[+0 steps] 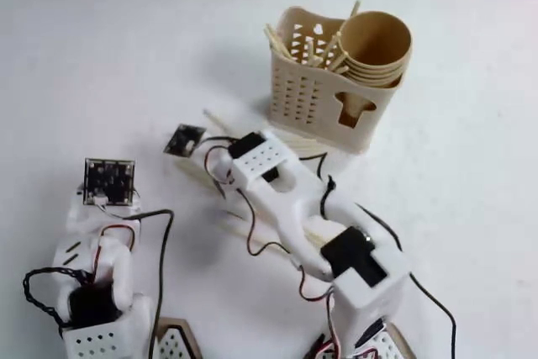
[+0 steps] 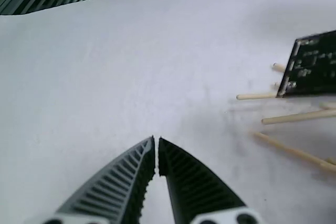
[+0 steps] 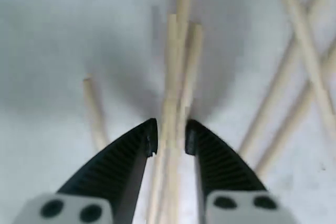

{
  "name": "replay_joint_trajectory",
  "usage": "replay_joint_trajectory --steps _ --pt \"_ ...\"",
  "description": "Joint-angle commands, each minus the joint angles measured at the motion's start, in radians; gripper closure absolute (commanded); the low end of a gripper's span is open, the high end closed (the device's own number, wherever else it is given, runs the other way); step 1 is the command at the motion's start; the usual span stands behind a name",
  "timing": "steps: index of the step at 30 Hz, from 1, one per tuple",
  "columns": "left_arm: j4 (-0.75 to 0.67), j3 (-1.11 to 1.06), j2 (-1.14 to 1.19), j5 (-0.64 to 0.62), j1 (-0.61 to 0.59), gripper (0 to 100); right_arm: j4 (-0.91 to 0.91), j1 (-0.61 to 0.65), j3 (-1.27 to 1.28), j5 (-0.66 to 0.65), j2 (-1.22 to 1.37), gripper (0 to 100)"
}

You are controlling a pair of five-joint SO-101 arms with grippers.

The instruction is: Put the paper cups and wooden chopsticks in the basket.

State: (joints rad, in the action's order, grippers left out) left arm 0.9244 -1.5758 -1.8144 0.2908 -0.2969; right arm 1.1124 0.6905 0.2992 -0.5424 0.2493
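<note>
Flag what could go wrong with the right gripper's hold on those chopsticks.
1. The right gripper clamps several chopsticks together; one may slip out on lifting.
2. Nearby loose sticks lie crossed and could get dragged.
3. The basket already holds stacked cups, leaving little room; the bundle may snag its rim.

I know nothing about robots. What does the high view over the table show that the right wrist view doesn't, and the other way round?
High view: the basket with the stacked paper cups and some standing chopsticks inside it, plus the left arm and right arm.

Right wrist view: the right gripper up close, its fingers shut on a bundle of chopsticks.

Shared: loose chopsticks lying on the white table.
</note>
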Motion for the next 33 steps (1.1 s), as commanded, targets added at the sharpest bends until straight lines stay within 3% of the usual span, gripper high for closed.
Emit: replay_joint_trajectory --steps 1,6,10,14,19,27,33 --pt "-0.026 0.006 -0.008 -0.005 -0.010 96 -0.001 0.019 -0.026 -0.002 0.031 85.2" --pt "-0.026 0.006 -0.008 -0.005 -0.010 96 0.010 0.021 -0.060 -0.003 0.111 86.0" --pt "-0.026 0.006 -0.008 -0.005 -0.010 96 0.071 0.019 -0.135 -0.002 0.165 98.9" --pt "-0.026 0.006 -0.008 -0.005 -0.010 96 0.091 0.012 -0.146 -0.002 0.162 97.9" --pt "-0.026 0.008 -0.008 -0.005 -0.025 96 0.105 0.012 -0.097 -0.002 0.028 97.8" --pt "-0.026 0.009 -0.008 -0.005 -0.035 96 -0.053 0.012 0.155 0.000 -0.263 97.9" --pt "-0.026 0.009 -0.008 -0.005 -0.035 96 -0.077 0.012 0.198 0.005 -0.305 97.9"
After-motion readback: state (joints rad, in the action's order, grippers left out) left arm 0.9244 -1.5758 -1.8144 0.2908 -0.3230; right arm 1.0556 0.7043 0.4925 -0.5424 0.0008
